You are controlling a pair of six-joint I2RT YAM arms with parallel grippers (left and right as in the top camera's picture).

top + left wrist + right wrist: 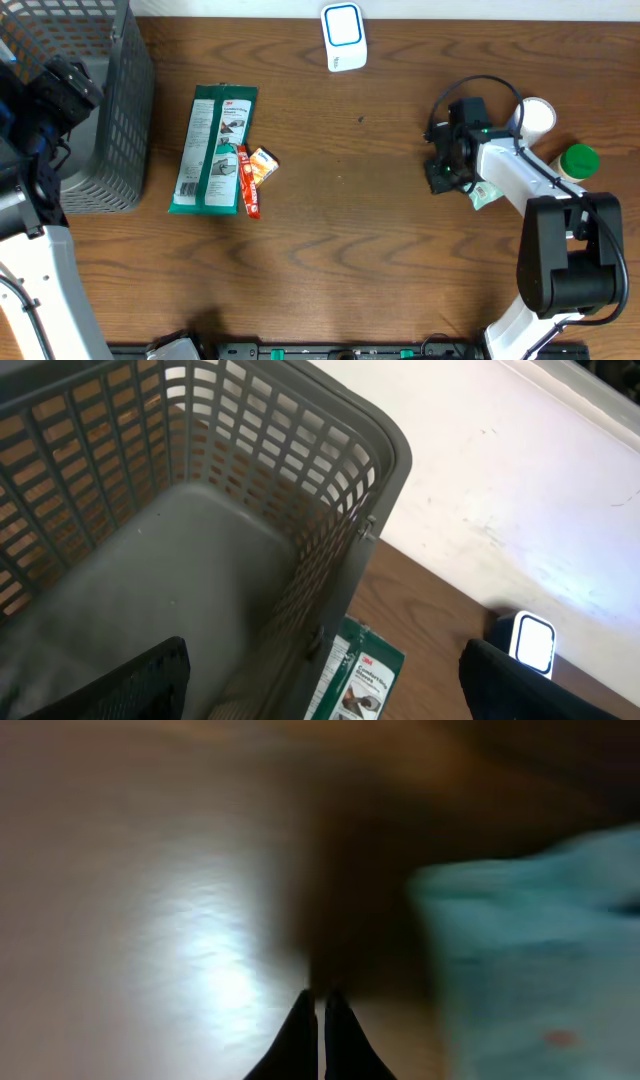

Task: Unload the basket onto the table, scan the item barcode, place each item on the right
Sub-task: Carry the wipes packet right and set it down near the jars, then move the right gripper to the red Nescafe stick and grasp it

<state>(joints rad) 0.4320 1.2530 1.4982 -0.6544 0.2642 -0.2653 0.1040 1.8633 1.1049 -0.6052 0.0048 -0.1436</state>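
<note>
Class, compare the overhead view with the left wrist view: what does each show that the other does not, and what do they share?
Only overhead: an orange packet and a red packet beside the green package, plus a green-capped bottle at far right. Only left wrist: a close look into the grey mesh basket, its floor bare, framed by the left gripper with jaws wide apart. Both: the basket, the green package and the white scanner with its lit window.

Wooden table (350, 250) — basket (120, 100) far left, green packet (212, 150), orange sachets (256, 170) touching it, scanner (343, 37) at back.
</note>
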